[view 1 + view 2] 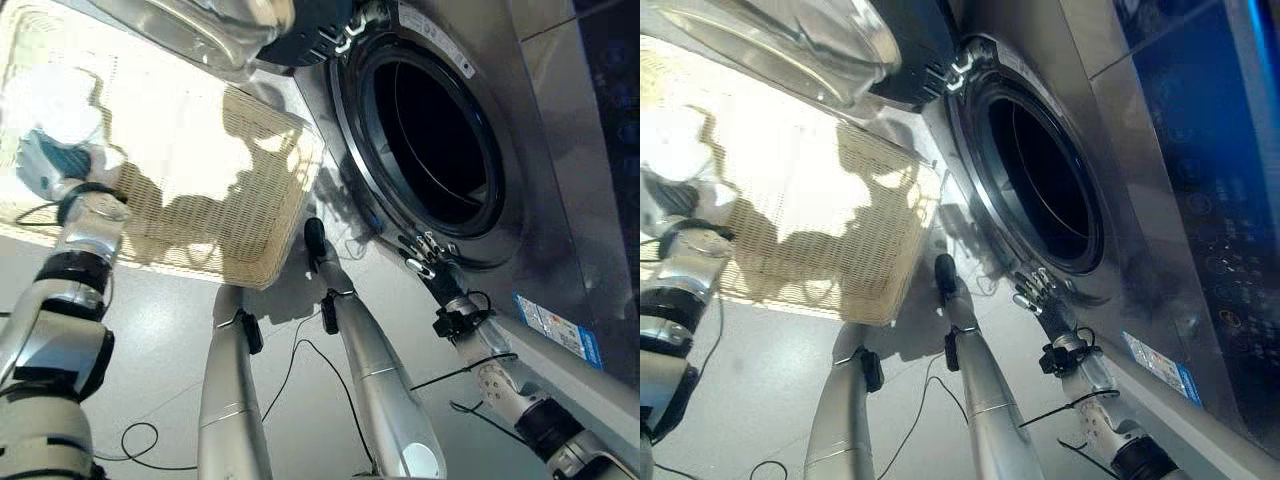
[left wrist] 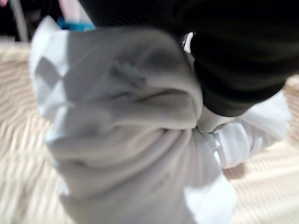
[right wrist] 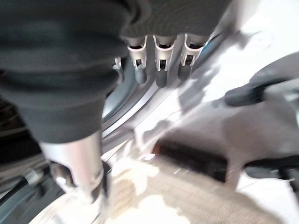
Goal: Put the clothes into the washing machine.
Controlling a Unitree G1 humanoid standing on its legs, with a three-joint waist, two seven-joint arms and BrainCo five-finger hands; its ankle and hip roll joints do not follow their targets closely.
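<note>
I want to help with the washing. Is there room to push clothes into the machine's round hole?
Yes. The washing machine's round opening looks dark and empty, with the door swung aside above the basket. It is tighter at the lower rim, where the right hand is moving. The left hand is in the basket, in white clothes.

No print is legible; a blue sticker (image 1: 560,329) on the washing machine (image 1: 560,120) is unreadable
</note>
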